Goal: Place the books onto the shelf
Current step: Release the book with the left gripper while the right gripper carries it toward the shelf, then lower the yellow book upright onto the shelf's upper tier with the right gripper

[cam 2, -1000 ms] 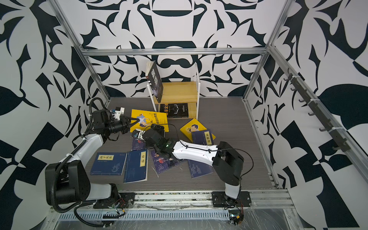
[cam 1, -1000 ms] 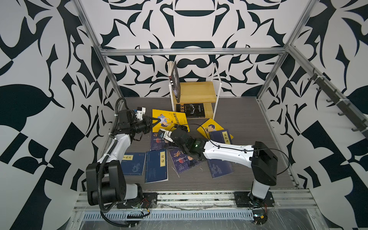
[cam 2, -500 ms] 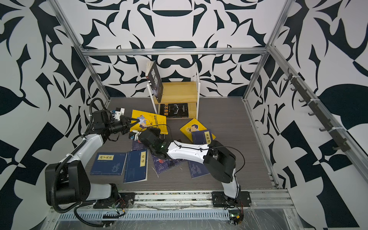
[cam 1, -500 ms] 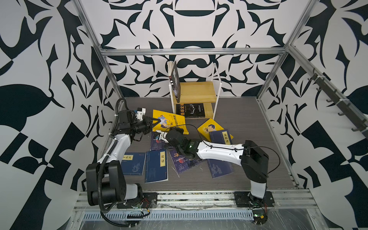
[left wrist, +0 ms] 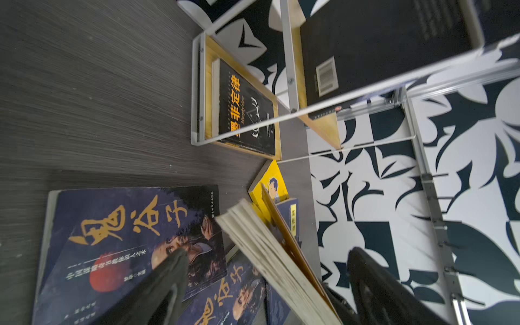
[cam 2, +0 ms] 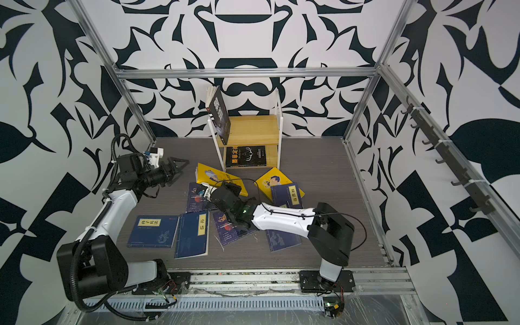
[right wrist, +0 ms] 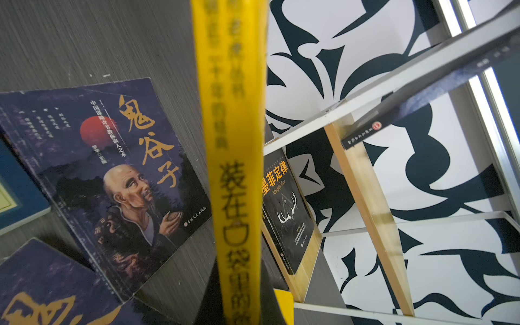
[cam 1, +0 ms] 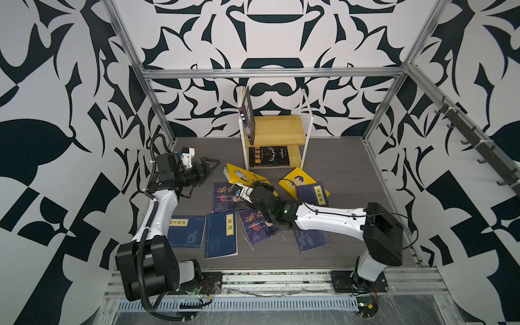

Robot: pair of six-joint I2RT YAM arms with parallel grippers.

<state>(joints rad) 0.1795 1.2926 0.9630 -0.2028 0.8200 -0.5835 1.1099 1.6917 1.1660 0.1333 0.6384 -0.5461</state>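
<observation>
A: Both top views first. The shelf stands at the back of the table with 2 black books on it. The leaning black book stands at the upper board's left end. The flat black book lies on the lower board, orange title "墨菲定律".

B: Left gripper: jaws spread wide, nothing in them, just beside the lifted yellow book.

A: Right gripper sits at that book's near edge, fingertips hidden. Flat on the table are the navy covers: the 孙子兵法 book, the 论语 book, the 菜根谭 book and 2 copies of 鬼谷子.

B: The second yellow book lies before the shelf, a corner under the 菜根谭 book.

A: Left wrist now. 2 dark fingers are far apart, and through the gap the yellow book stands tilted, pages fanned.

B: Beyond it, "墨菲定律" again on the flat black book, and a barcode on the leaning one's back cover.

A: Right wrist. The yellow spine fills the middle. "装在口袋里的" reads clearly; the rest is blurred. Jaws are clamped together on it.

B: To one side, "鬼谷子" in orange brushwork, a red disc and a bald, bearded portrait. To the other, "Murphy's law" under "墨菲定律", between the shelf's wooden boards.
</observation>
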